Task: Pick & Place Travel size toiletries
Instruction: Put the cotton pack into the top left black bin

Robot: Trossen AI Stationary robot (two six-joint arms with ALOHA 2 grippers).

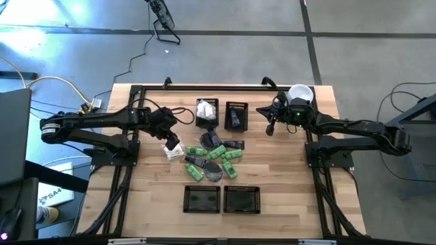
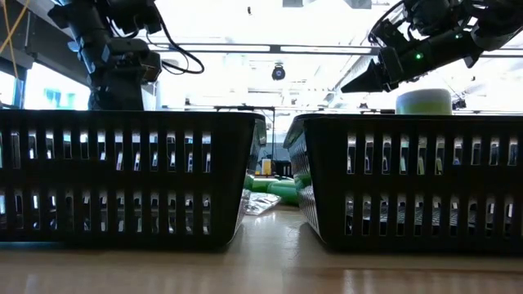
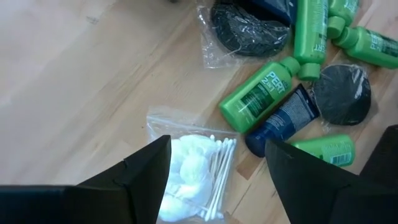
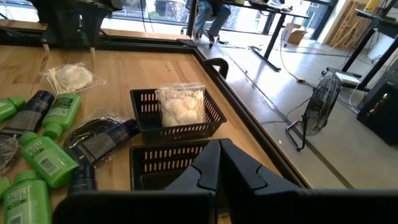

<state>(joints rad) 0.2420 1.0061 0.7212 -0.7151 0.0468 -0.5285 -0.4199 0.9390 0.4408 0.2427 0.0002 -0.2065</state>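
The toiletries lie in a loose pile mid-table (image 1: 214,156): green bottles (image 3: 264,93), dark blue tubes (image 3: 283,118), dark discs in clear wrap (image 3: 341,93), and a clear bag of cotton swabs and balls (image 3: 193,168). My left gripper (image 3: 214,180) is open above that bag (image 1: 174,151), one finger on each side of it. My right gripper (image 4: 217,168) is shut and held in the air (image 1: 270,126), right of the far baskets. One far basket holds a white packet (image 4: 180,109). The other (image 1: 236,116) holds a dark item. My left gripper comes down from above over the swab bag (image 3: 193,168), which lies flat on the table. One finger (image 3: 146,177) overlaps the bag's edge in the wrist view. Whether it touches the bag, I cannot tell.
Two black mesh baskets (image 1: 202,199) (image 1: 242,199) sit side by side at the near edge and fill the low view (image 2: 122,175). A pale-green cylinder with a white lid (image 1: 300,94) stands at the far right, behind my right arm. Bare wood lies left and right of the pile.
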